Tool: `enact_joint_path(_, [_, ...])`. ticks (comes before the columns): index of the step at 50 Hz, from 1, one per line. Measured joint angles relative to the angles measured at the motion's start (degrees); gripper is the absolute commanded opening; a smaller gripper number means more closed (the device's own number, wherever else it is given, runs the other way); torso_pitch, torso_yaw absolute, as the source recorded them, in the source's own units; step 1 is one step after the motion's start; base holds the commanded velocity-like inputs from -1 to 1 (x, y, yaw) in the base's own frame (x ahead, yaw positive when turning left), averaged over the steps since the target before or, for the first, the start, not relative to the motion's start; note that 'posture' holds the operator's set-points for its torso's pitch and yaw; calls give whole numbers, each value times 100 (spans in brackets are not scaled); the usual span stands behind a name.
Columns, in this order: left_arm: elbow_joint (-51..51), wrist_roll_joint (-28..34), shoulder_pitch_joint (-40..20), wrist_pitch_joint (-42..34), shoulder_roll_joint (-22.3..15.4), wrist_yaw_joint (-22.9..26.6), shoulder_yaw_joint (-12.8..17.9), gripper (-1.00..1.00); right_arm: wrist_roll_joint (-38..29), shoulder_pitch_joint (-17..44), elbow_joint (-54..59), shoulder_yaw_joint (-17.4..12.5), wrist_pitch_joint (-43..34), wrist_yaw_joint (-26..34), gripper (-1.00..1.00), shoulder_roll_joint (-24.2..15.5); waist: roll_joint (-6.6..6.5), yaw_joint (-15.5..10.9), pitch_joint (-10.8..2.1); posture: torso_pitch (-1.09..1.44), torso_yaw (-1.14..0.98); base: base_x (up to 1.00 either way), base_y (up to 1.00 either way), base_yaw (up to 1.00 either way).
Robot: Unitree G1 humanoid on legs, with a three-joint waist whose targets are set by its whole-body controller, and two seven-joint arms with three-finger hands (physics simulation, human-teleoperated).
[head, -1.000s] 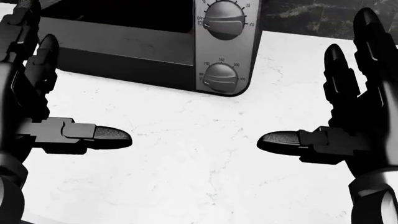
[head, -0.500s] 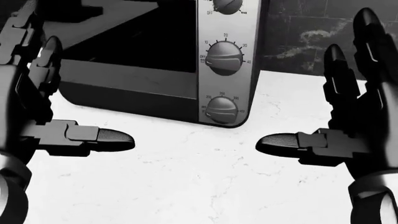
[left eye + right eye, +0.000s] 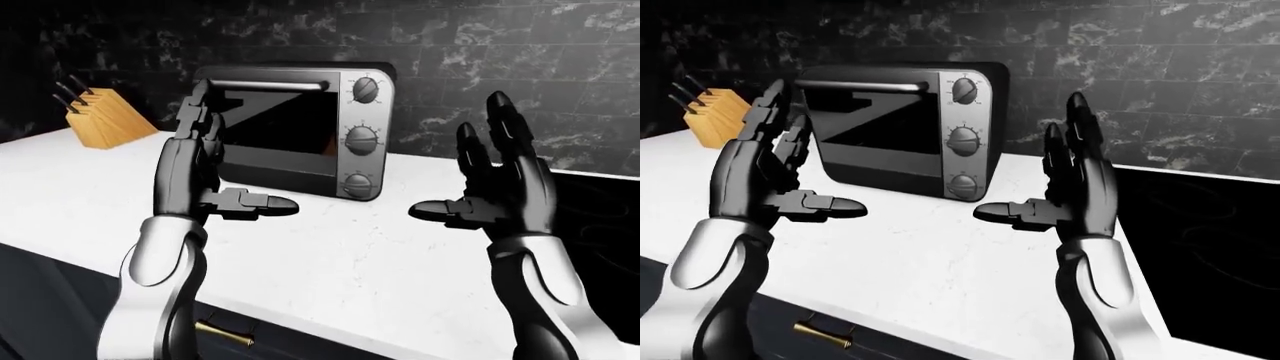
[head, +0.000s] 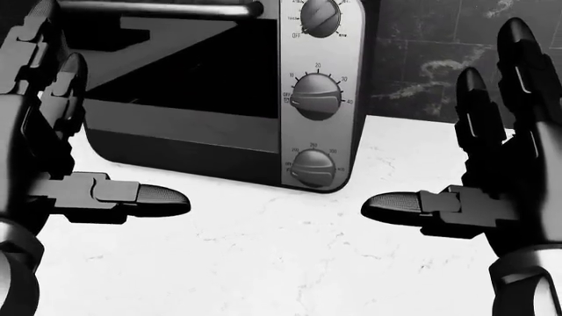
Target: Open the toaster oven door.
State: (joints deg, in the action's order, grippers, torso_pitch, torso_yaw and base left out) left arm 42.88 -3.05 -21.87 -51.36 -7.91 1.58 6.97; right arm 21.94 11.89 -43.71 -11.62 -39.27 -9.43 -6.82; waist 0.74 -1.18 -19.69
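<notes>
The toaster oven (image 3: 300, 127) stands on the white counter (image 3: 330, 255) against the dark wall, its glass door (image 3: 275, 124) shut. A bar handle (image 3: 270, 85) runs along the door's top edge, and three knobs (image 3: 360, 139) line its right panel. My left hand (image 3: 215, 161) is raised, open and empty, in front of the door's left side. My right hand (image 3: 480, 176) is raised, open and empty, to the right of the oven. Neither hand touches the oven. In the head view the oven (image 4: 219, 92) fills the top, with a hand at each side.
A wooden knife block (image 3: 103, 116) stands on the counter at the left. A black cooktop (image 3: 1200, 240) lies to the right of the counter. A drawer with a brass pull (image 3: 225, 334) sits below the counter edge.
The head view has tilted up: the oven has slid down in the picture, showing its handle and top knob. The hands hold the same open pose.
</notes>
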Motion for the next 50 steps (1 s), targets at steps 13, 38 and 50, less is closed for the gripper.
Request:
enact_joint_path(13, [-10,19,-52,-6,4,1,-25,100,0,5,-8,-10,-11,8,100,-12,0,-16,-283,-60,0,0,0,0])
enact_joint_path(38, [-4563,1783,-2491,1371,-659,857,-286,100,-104,-75,-20,64,14,36,100,58,35,-49,-410,-63,0,0,0,0])
enact_joint_path(50, [-7413,3307,-3639,3274,-740,730,-608,100,-141,-80,64,94,50,58,100,79,105,8,-389,-63,0,0,0,0])
